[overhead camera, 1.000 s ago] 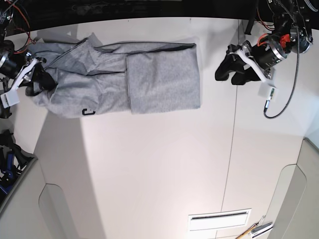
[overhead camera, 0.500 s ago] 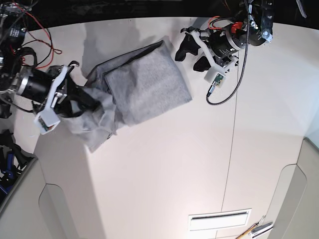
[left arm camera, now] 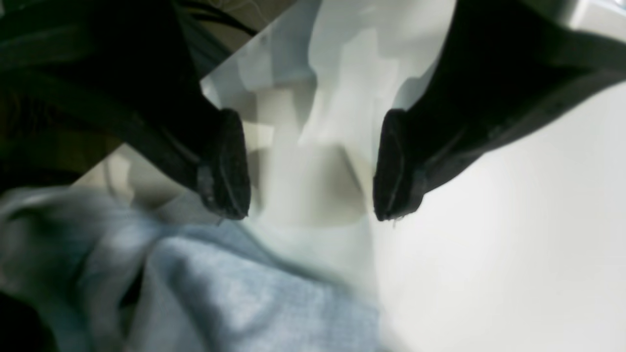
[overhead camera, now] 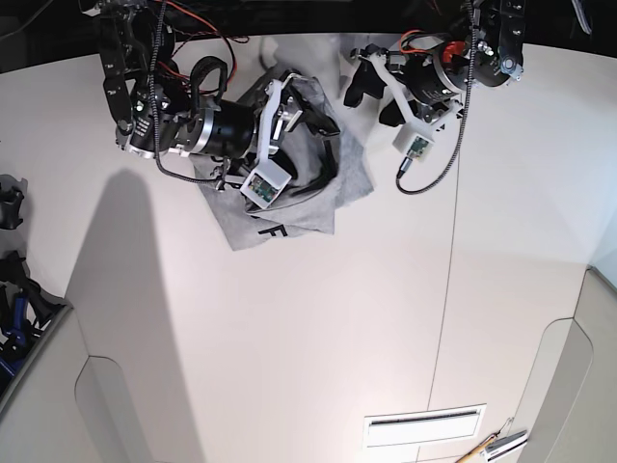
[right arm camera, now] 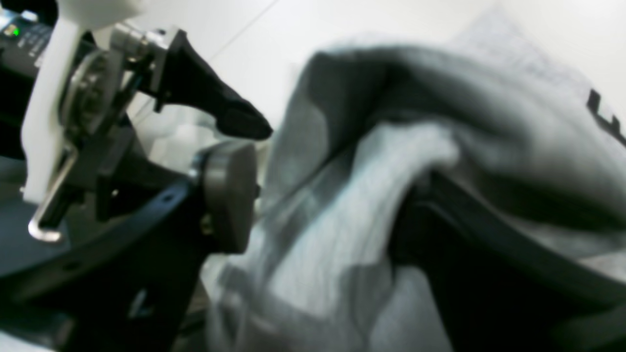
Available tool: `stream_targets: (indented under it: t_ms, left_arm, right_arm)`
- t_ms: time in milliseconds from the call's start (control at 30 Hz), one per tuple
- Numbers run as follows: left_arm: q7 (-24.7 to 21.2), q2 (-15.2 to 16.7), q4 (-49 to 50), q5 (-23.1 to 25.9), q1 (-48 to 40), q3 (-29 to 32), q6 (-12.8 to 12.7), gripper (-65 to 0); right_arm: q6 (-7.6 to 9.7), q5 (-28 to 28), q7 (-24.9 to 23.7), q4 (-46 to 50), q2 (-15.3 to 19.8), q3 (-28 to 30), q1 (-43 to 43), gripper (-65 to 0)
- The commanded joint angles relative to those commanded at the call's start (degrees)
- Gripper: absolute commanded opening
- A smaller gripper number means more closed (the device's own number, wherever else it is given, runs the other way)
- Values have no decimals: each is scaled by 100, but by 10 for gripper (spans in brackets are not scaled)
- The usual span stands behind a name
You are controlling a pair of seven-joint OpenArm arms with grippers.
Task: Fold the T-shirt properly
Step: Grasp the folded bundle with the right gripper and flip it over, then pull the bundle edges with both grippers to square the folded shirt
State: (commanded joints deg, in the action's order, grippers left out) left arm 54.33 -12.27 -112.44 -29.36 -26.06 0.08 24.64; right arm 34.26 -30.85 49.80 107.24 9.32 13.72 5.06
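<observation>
— Grey cotton: where did the T-shirt lie?
— It was bunched on the white table, draped over and between the fingers of the right gripper, which were open around a fold of it; black lettering showed at its lower edge.

— And the left gripper?
— Its fingers stood apart, holding nothing, with the cloth just below the fingertips.

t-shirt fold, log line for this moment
right gripper: open around grey cotton T-shirt, bunched | left gripper: open, empty, beside shirt | lettering partly showing
</observation>
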Motion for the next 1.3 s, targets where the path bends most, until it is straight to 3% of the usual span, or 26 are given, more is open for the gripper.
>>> stream_targets:
  t_ms: [67,167,267,400,500,667,767,867,900,1033,1167,1300]
  left_arm:
    - [33,0,0,-9,2,-361,4,-238]
    - [98,2,0,-264,-2,-1014,203,-296]
    - [269,0,0,-822,-4,-1663,476,-298]
    - [295,0,0,-1700,0,-2308,892,-299]
    - [380,2,0,-2002,0,-2577,907,-299]
    - [496,0,0,-2017,-2,-2896,907,-299]
    - [560,-2,0,-2085,-2,-3161,1010,-299]
    - [680,0,0,-2503,0,-3394,1126,-299]
    - [702,0,0,-2573,0,-3425,1174,-299]
    - [723,0,0,-2608,0,-3427,1209,-299]
    - [699,-2,0,-2614,4,-3427,1211,-299]
    - [671,0,0,-2616,4,-3427,1209,-299]
  right_arm:
    - [0,2,-9,0,0,76,-70,-249]
    - [-4,4,-7,0,2,87,-155,-249]
    - [-4,-20,-98,-2,-39,90,-188,-249]
    - [-2,-17,-164,-2,-378,146,-188,-249]
    - [0,57,-238,-15,-671,332,-221,-249]
    - [-107,350,-190,-695,-855,918,-791,-250]
    - [-160,341,190,-625,-852,957,-1078,-251]
    - [-282,337,673,-136,-802,638,-1108,-259]
    - [-302,323,726,-7,-723,457,-1067,-305]
    - [-319,-22,909,354,-343,-568,-896,-645]
    - [-317,-428,1078,476,-72,-1746,-796,-650]
    - [-295,-557,1029,424,205,-2341,-664,-650]
